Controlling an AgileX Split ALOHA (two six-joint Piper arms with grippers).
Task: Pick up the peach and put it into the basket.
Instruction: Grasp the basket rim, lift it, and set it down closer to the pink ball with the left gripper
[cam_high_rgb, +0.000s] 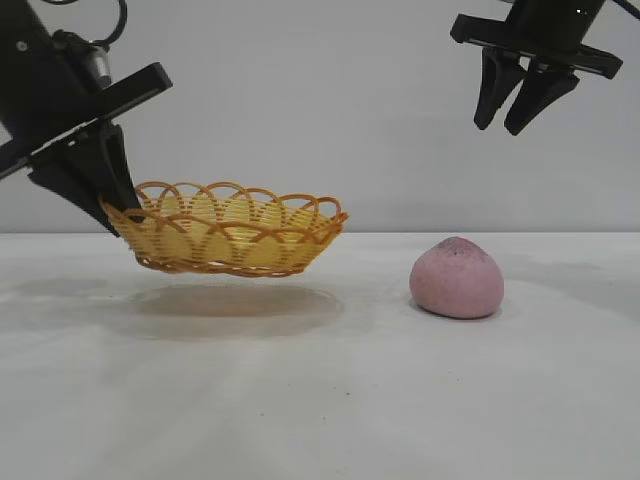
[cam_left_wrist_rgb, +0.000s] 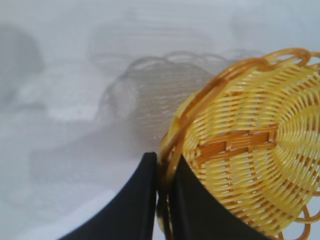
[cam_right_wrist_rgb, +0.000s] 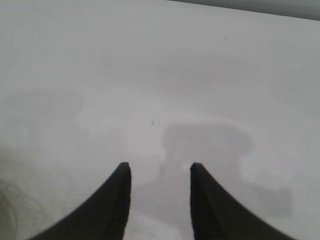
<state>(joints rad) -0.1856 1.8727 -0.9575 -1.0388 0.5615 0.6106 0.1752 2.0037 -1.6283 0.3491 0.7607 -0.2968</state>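
Note:
The yellow-tan wicker basket (cam_high_rgb: 235, 232) with an orange-brown looped rim hangs tilted a little above the table, its left end higher. My left gripper (cam_high_rgb: 112, 218) is shut on the rim at the basket's left end; the left wrist view shows the rim (cam_left_wrist_rgb: 165, 165) pinched between both black fingers and the woven inside of the basket (cam_left_wrist_rgb: 250, 150). The dull pink peach (cam_high_rgb: 456, 279) sits on the table to the right of the basket. My right gripper (cam_high_rgb: 497, 126) is open and empty, high above the peach; the right wrist view shows only bare table between its fingers (cam_right_wrist_rgb: 122, 175).
The white table (cam_high_rgb: 320, 400) runs across the whole front. The basket's shadow (cam_high_rgb: 230, 305) lies on the table below it. A plain grey wall stands behind.

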